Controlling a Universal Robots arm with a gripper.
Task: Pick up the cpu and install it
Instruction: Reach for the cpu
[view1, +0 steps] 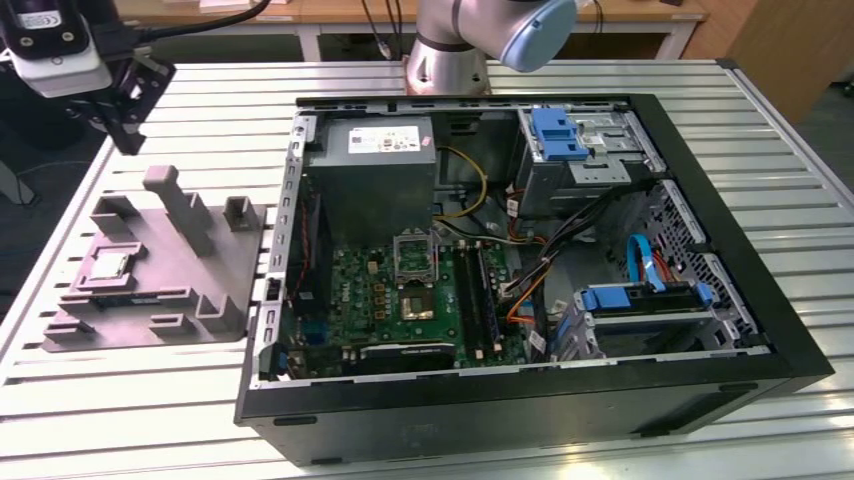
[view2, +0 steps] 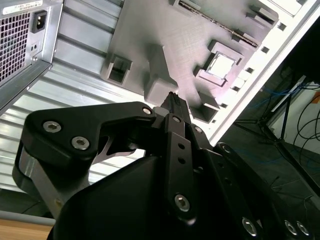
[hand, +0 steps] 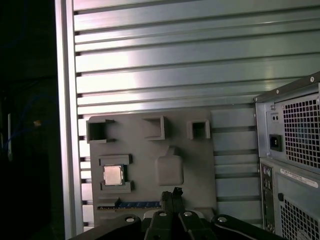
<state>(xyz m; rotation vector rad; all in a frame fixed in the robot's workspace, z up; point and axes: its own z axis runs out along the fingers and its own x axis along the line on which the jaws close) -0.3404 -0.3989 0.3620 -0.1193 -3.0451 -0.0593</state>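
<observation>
The cpu (view1: 107, 265) is a small silvery square chip lying flat in a pocket of the grey moulded tray (view1: 200, 290), at the exterior view's left. It also shows in both wrist views, cpu (view2: 221, 65) and cpu (hand: 113, 175), on the tray (view2: 165, 35) (hand: 200, 165). My gripper (view1: 130, 140) hangs high above the table behind the tray, apart from the chip. Its black fingertips (view2: 172, 100) (hand: 171, 193) stand together with nothing between them. Inside the open computer case (view1: 534, 400), the dark socket (view1: 414, 250) with its metal frame lies on the green board.
Upright posts (view1: 180, 205) rise from the tray beside the chip. The case's rear panel (hand: 295, 150) stands close to the tray. The ribbed metal table (view1: 801, 150) ends just past the tray at the exterior view's left. Cables and blue drive brackets (view1: 641, 295) crowd the case.
</observation>
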